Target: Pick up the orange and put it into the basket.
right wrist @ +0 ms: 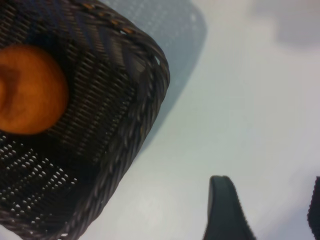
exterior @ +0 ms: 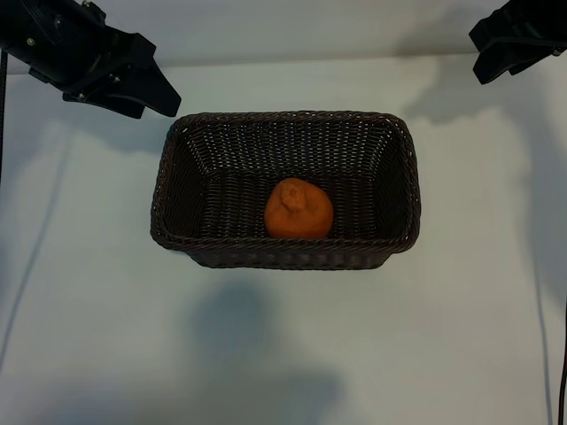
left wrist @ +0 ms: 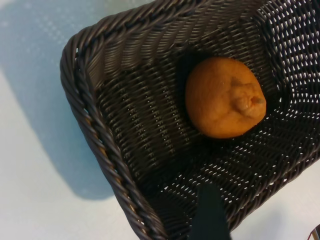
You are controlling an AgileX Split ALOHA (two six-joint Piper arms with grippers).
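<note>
White and bare of clutter, the counter [exterior: 283, 354] carries a dark brown wicker basket [exterior: 177, 177] near its middle, set square to the exterior camera. Soft grey shadows of the arms fall across the surface in front of the basket and to either side.

Inside the basket lies the orange [exterior: 299, 209], resting on the woven floor a little toward the front wall and slightly right of centre, its bumpy knob turned upward. It touches nothing but the basket's bottom. In the left wrist view the orange [left wrist: 225, 97] sits well within the braided rim [left wrist: 95, 125], with its knob pointing sideways toward the far wall.

Off the basket's back left corner hangs the left pincer [exterior: 146, 88], raised above the counter, its jaws standing wide apart and holding nothing. Up in the far right corner of the exterior view is the right pincer [exterior: 500, 53], clear of the basket, jaws parted about halfway and likewise empty; one dark fingertip [right wrist: 225, 210] shows over bare counter beside the basket's corner [right wrist: 155, 75].
</note>
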